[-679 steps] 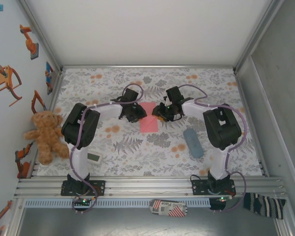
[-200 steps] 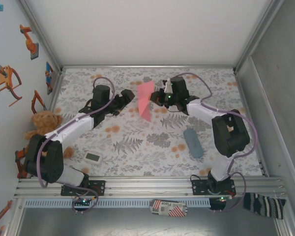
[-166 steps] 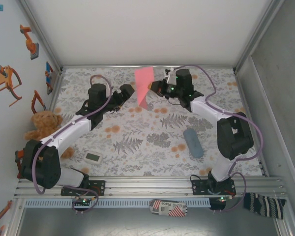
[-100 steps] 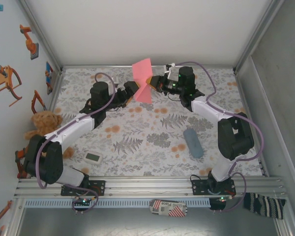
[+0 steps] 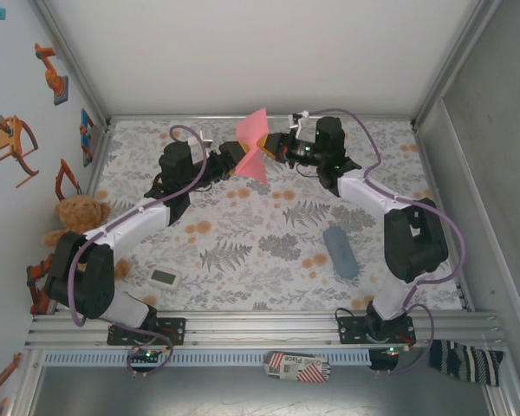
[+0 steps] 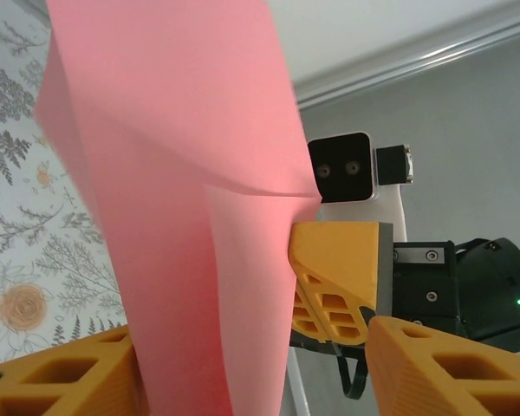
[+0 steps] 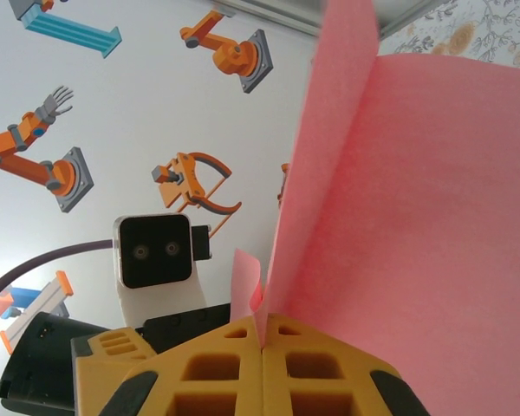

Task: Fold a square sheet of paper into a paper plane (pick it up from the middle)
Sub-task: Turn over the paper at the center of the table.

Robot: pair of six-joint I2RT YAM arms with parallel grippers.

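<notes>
We see the square sheet of paper (image 5: 253,149) raised above the worktop's (image 5: 269,251) far edge, pinched on its right side by the tightly closed right gripper (image 5: 269,144), while the left gripper (image 5: 231,165) straddles its lower left part, jaws partly apart, one finger (image 6: 416,364) clear of the paper.

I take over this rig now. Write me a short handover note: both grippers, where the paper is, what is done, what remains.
Right gripper: shut on the square sheet of paper, holding it in the air above the far part of the table.
Left gripper: open, one finger on each side of the sheet, not clamping it.
Done: sheet lifted; one crease shows.
Left: the nose and wing folds.
</notes>
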